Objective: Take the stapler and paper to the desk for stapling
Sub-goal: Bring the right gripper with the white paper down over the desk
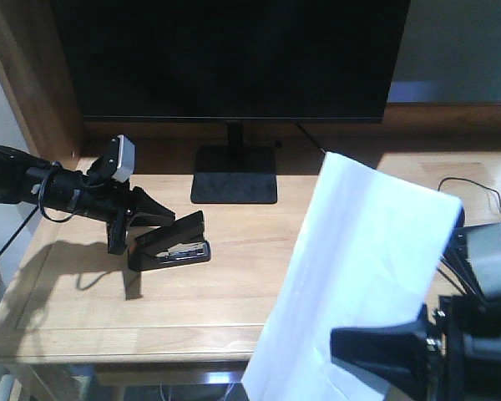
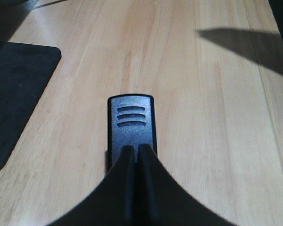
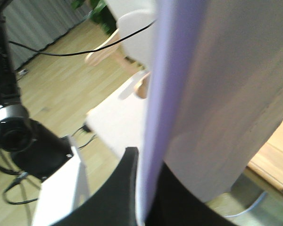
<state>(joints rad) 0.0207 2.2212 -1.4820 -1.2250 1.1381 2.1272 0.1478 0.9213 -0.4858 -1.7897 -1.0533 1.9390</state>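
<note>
The stapler [image 1: 170, 243] is sitting on the left half of the desk [image 1: 83, 311], in front of and to the left of the monitor's base. Its upper arm is angling up to the right, so its mouth is gaping, and silver metal is showing inside. I am holding the left gripper [image 2: 136, 149] at the stapler's left end. In the left wrist view its two fingers are lying almost together, with only a thin dark slit between them, and their tips are overlapping the near end of the stapler's ribbed top. I cannot tell whether they are pinching any part of it.

The paper [image 1: 361, 266] is not lying on the desk. It is hanging in the air over the right side, tilted, with its upper edge over the desk top and its lower part crossing the front edge in the front view. The right gripper [image 3: 145, 165] is clamping it from below. In the right wrist view I am seeing the sheet edge-on, running up from between the two black fingers.

Behind both, the dark monitor [image 1: 234, 58] is standing on its flat black base [image 1: 234, 177] at the back of the desk. A thin black cable [image 1: 469, 185] is curling on the wood at the far right.
</note>
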